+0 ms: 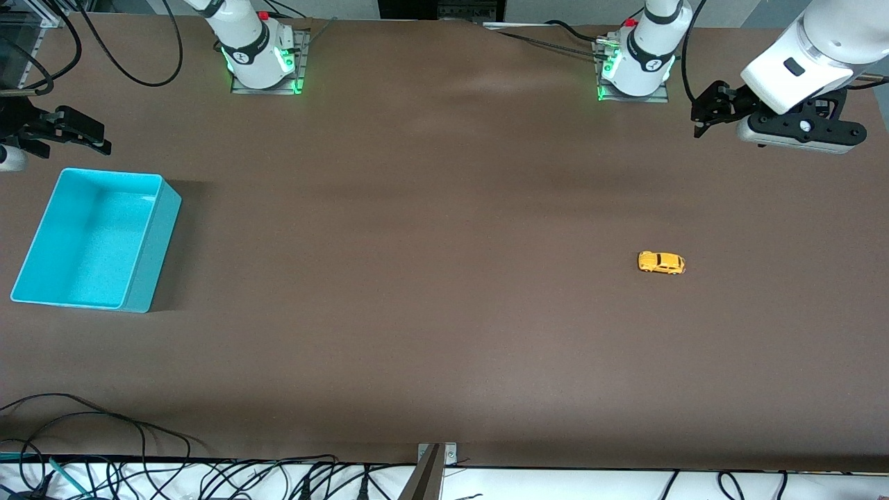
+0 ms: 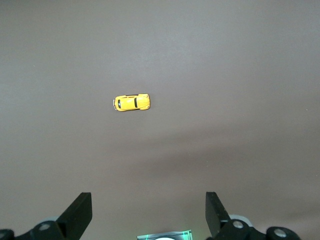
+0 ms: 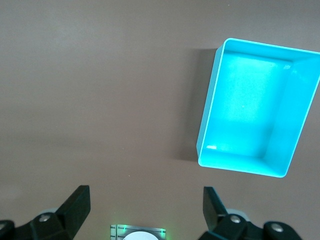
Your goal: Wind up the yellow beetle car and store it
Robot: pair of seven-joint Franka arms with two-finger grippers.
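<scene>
Surface: brown table (image 1: 430, 229), matte and bare around the toy; loose cables along the edge nearest the front camera.
Car: yellow beetle (image 1: 661, 262) on its wheels at the left arm's end of the table, side-on to the front camera, alone, nothing touching it.
Car vs left fingers: in the left wrist view the car (image 2: 131, 102) lies well ahead of the fingertips (image 2: 80, 207), offset toward one finger rather than centred in the gap.
Left gripper: (image 1: 705, 114) up in the air over the table's edge by its base, fingers spread wide, holding nothing.
Right gripper: (image 1: 73, 132) waiting in the air over the table just past the bin's rim, fingers released, empty.
Bin: turquoise (image 1: 149, 243), empty, at the right arm's end, well apart from the car; in the right wrist view (image 3: 207, 115) it sits ahead of the fingers (image 3: 77, 205), off to one side.
Step (judged): nothing started; approach to the car comes first.
Risk 1: car is tiny and on free wheels; an off-centre closure would likely roll or squirt it away.
Risk 2: rounded body, so a high pinch may slip off the roof.
Risk 3: winding needs wheels dragged on the table; too much downforce may jam them, too little gives no wind.
Risk 4: long carry to the bin; a weak grip could drop it short.
</scene>
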